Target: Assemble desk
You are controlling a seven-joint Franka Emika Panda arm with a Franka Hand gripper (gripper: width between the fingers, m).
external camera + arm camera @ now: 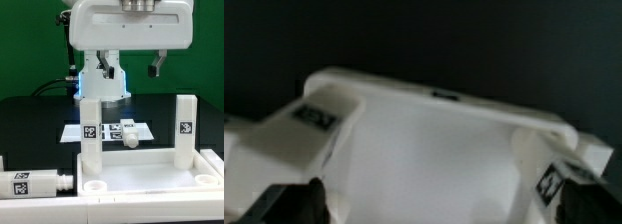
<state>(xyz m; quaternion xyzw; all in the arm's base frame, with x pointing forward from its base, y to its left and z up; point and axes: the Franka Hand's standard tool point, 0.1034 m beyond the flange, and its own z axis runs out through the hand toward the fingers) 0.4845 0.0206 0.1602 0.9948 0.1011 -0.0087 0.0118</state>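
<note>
The desk's white tabletop (140,178) lies flat at the front of the black table. Two white legs stand upright on it, one (90,130) at the exterior view's left and one (184,127) at its right, each with a tag. A third leg (35,184) lies on its side at the front left, and a fourth (128,133) lies farther back. My gripper (128,68) hangs open high above the tabletop, holding nothing. In the wrist view, the tabletop (429,150) and both standing legs (313,120) (558,178) show far below the open gripper (441,206).
The marker board (103,131) lies flat behind the tabletop, under the small lying leg. The arm's white base (103,85) stands at the back behind it. A raised white rim (212,160) borders the tabletop at the exterior view's right.
</note>
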